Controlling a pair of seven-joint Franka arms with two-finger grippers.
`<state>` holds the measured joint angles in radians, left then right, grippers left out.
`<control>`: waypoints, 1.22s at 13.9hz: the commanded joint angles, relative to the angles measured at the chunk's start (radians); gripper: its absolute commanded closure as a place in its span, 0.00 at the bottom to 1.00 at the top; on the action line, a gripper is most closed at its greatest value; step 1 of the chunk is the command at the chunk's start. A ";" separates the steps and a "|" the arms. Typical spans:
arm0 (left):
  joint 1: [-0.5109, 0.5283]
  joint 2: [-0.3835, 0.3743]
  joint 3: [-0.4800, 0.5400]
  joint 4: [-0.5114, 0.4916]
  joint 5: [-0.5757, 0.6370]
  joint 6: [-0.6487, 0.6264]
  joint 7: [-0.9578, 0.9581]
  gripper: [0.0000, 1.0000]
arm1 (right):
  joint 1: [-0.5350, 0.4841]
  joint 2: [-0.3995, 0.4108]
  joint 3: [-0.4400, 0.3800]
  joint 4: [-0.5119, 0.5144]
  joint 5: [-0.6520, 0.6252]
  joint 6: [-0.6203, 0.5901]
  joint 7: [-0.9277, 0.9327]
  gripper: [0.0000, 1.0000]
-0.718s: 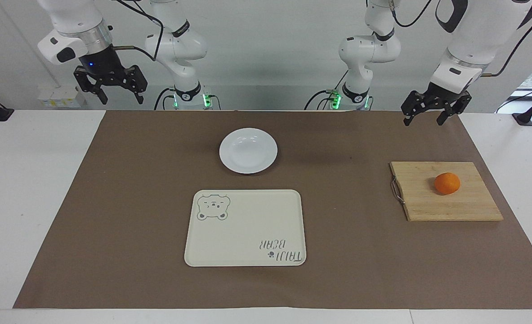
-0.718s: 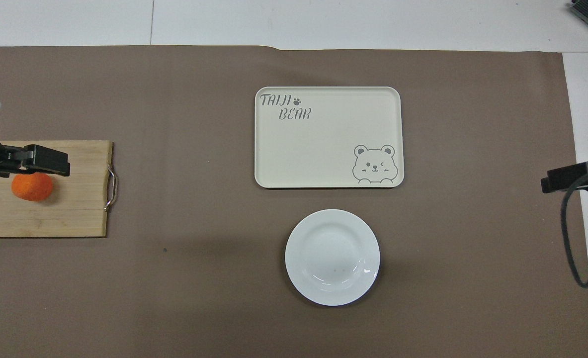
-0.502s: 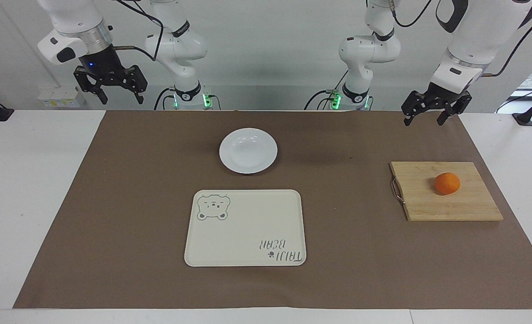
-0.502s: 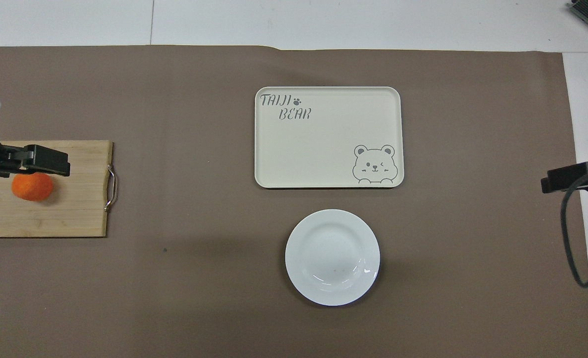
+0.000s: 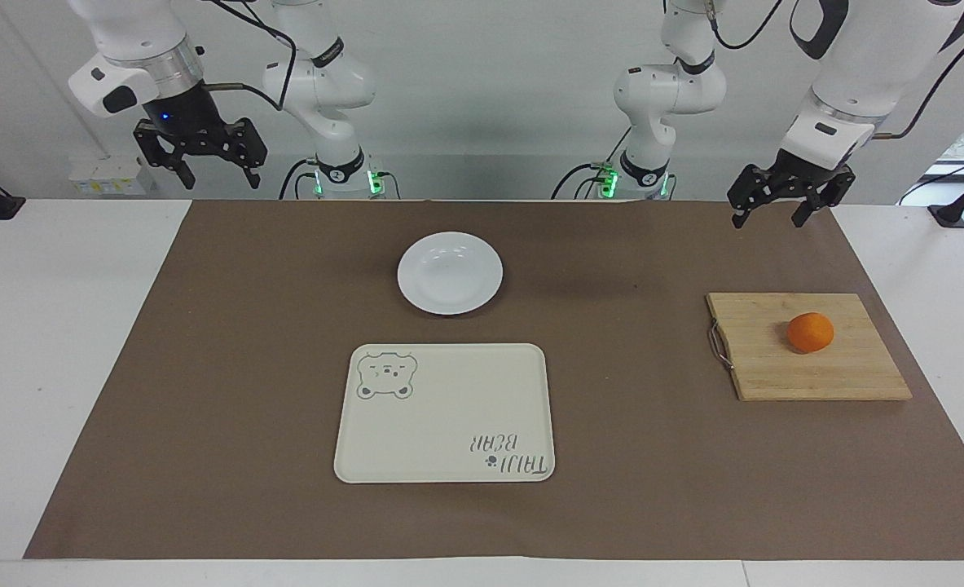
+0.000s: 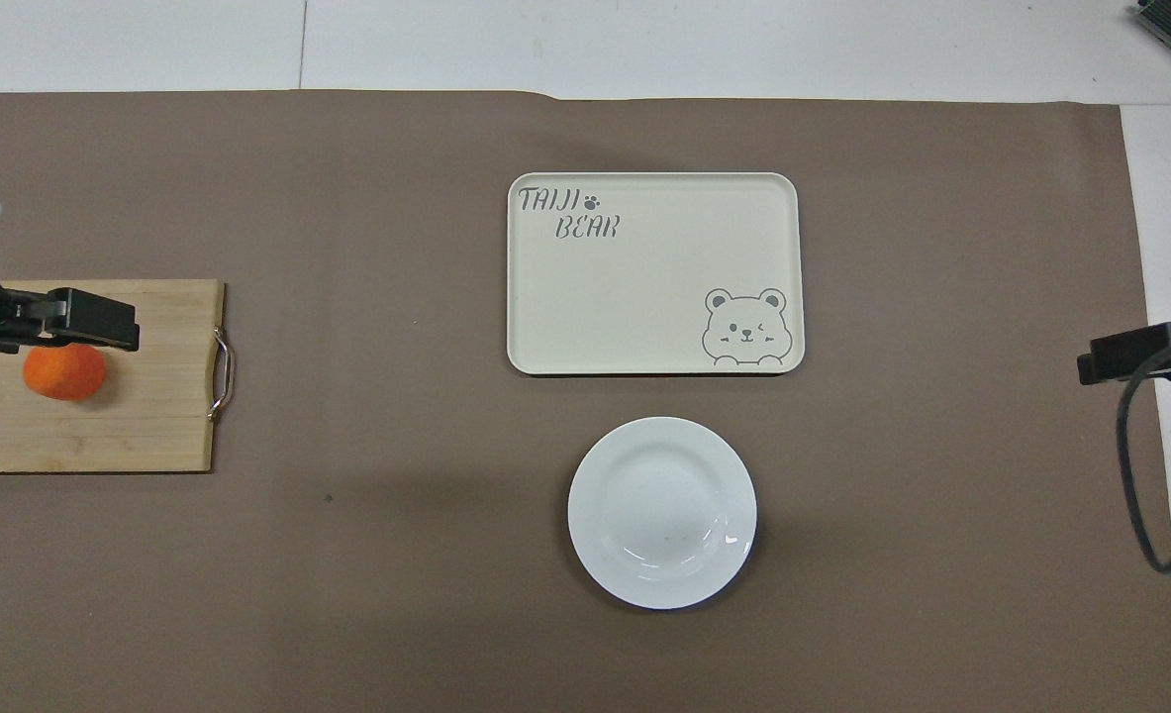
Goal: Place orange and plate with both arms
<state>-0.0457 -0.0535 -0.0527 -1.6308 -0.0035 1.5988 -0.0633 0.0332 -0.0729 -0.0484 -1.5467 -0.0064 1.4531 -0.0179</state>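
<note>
**Orange on the board, plate on the mat, both pincers up and empty**

The orange [image 5: 810,333] is sitting on a wooden board [image 5: 807,371] toward the left arm's end of the desk [image 5: 33,342]. The plate [image 5: 450,273] is lying on the brown mat [image 5: 229,391], midway between the two ends. A cream tray [image 5: 445,412] with a bear drawing is lying just beside the plate, farther from the robots and apart from it. The board is lying well apart from both.

The left pincer [image 5: 777,217] is hanging in the air with its fingers spread wide, holding nothing, over the board's end of the mat. The right pincer [image 5: 214,175] is hanging higher, also wide and empty, at the right arm's end.

The facing view is showing both pincers whole, clear of the orange and the board. The overhead view is showing only one dark finger of the left pincer [image 6: 90,319], which is overlapping the orange [image 6: 63,373] there, and only a dark tip of the right pincer [image 6: 1129,352] at the picture's edge. That view is giving the tray's lettering upright and the metal handle [image 6: 221,374] on the board's short side, toward the plate [image 6: 661,512].
</note>
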 commanded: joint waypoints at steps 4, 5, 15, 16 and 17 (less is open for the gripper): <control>0.061 -0.016 0.002 -0.037 -0.012 0.044 0.068 0.00 | -0.007 -0.016 0.004 -0.019 -0.009 0.006 0.009 0.00; 0.066 -0.012 0.002 -0.040 -0.012 0.047 0.080 0.00 | -0.007 -0.016 0.004 -0.019 -0.009 0.006 0.009 0.00; 0.216 0.044 0.002 -0.063 -0.013 0.124 0.281 0.00 | -0.007 -0.016 0.004 -0.019 -0.009 0.006 0.009 0.00; 0.234 0.047 0.002 -0.076 -0.013 0.144 0.301 0.00 | -0.007 -0.016 0.004 -0.019 -0.009 0.006 0.009 0.00; 0.243 0.049 0.002 -0.090 -0.013 0.158 0.322 0.00 | -0.007 -0.016 0.004 -0.019 -0.009 0.006 0.009 0.00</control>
<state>0.1675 0.0018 -0.0433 -1.6781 -0.0036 1.7072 0.2087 0.0332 -0.0729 -0.0484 -1.5467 -0.0064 1.4531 -0.0179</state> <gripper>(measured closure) 0.000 0.000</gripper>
